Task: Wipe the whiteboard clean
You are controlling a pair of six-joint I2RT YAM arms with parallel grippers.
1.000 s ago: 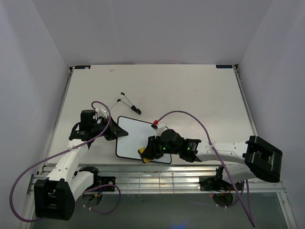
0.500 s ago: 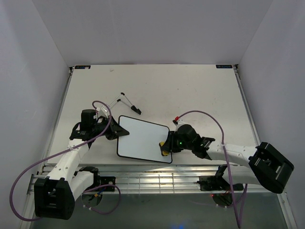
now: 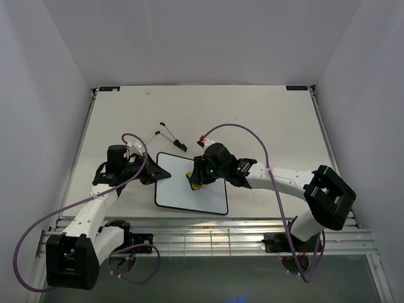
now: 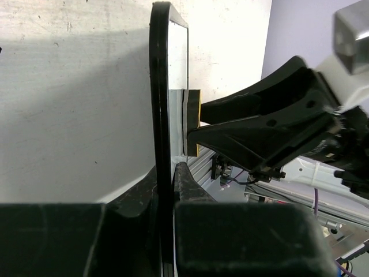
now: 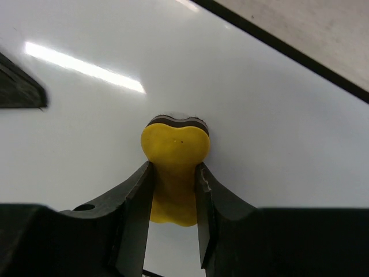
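1. Whiteboard (image 3: 180,197): held up off the table (image 3: 271,126), toward its near edge, between the two arms. No writing to be made out on the visible part of the glossy face.
2. Pinched at the left edge by the left gripper (image 3: 153,172), closed on the black frame, with one finger to its left and one to its right in the left wrist view.
3. Pressed onto the face, slightly toward the far edge and about mid-width: a yellow bone-shaped eraser (image 5: 174,151). Clamped at its waist by the right gripper (image 3: 197,178), dark pad side down against the board.
4. Probably mid-wipe. Hard to judge how much is left, with part of the face hidden under the right arm.
5. Possible trouble from here:
   - Pushing too hard sideways could drag the board out of the thin pinch on its frame, or swing it around that one hold.
   - Tilting the wrist could lift the pad off, leaving skipped streaks.
   - Running over the raised frame could catch the eraser and twist it in its narrow grip.
6. Around:
   - A thin dark-tipped tool (image 3: 167,136), just beyond the board's far left corner and apart from it.
   - Purple cables (image 3: 243,134) looped over each arm.
   - In the way of a full sweep: only the left fingers over the left edge, so best to stop short there.
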